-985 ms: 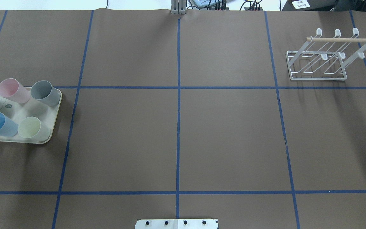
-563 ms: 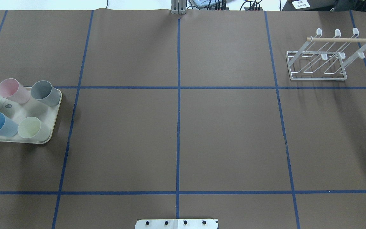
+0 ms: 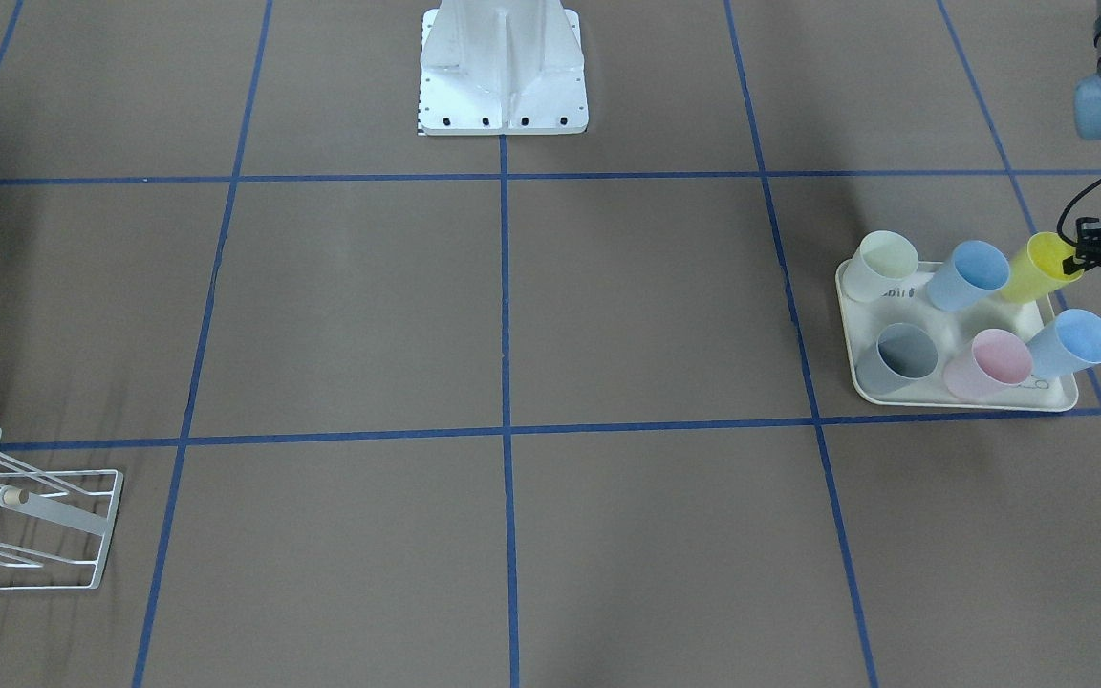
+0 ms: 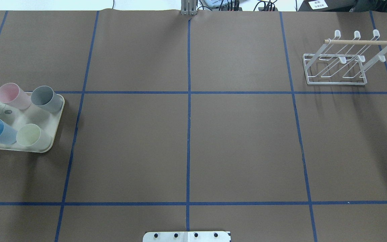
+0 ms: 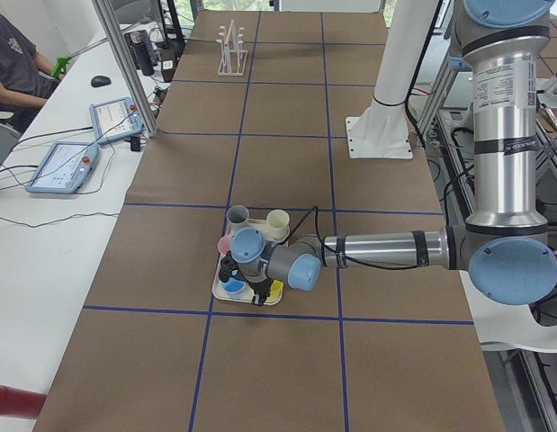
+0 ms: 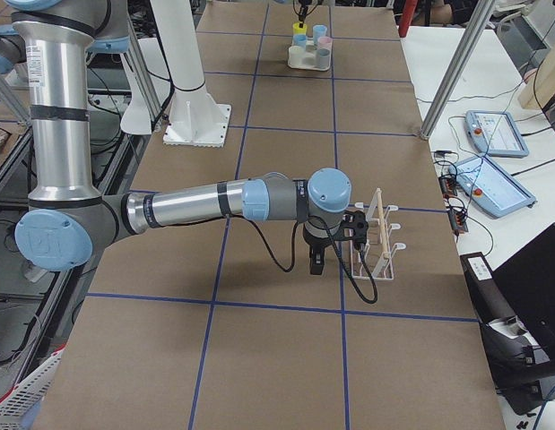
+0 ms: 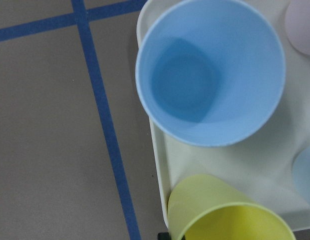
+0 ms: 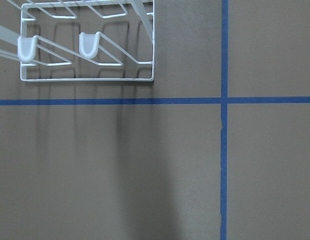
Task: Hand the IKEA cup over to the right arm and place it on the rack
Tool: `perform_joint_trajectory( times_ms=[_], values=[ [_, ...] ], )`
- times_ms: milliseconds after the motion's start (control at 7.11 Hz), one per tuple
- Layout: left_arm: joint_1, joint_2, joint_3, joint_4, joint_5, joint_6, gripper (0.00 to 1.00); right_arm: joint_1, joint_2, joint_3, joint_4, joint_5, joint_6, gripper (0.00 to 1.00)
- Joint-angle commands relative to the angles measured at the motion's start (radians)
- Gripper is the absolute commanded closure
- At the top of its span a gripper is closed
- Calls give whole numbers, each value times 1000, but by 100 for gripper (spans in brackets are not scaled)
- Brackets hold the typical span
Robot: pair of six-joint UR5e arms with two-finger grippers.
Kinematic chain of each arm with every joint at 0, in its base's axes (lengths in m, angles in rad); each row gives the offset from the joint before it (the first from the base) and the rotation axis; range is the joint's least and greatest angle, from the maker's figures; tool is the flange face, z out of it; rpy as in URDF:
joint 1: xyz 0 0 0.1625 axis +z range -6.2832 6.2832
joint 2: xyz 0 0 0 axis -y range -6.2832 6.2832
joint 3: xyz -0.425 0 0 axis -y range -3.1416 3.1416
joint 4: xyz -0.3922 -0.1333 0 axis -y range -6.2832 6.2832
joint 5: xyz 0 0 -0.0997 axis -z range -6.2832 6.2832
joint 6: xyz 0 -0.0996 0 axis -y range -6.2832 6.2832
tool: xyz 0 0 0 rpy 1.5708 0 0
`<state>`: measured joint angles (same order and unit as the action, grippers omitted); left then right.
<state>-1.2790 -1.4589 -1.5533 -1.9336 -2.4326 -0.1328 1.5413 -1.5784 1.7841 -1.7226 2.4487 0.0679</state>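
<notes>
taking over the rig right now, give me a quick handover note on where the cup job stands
Left tool: at the rim of the yellow cup, which appears to sit on the tray. It is closed on the rim.
Right tool: hangs beside the rack, seen only from the side, so I cannot tell its state.
Done: nothing yet; the rack bears no cup.
Left: lift the yellow cup, pass it to the right tool, set it on the rack.

No legible text, label or number.
</notes>
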Motion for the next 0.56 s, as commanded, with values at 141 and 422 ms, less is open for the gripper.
perform_joint_trajectory(
  times_ms=[141, 422],
  values=[
    [-75, 14, -149, 115, -60, 2, 100, -1, 0, 4, 1, 1, 0, 1],
    [-141, 6, -324, 368, -48, 4, 100, -7, 3, 4, 8, 0, 1, 1]
  ],
)
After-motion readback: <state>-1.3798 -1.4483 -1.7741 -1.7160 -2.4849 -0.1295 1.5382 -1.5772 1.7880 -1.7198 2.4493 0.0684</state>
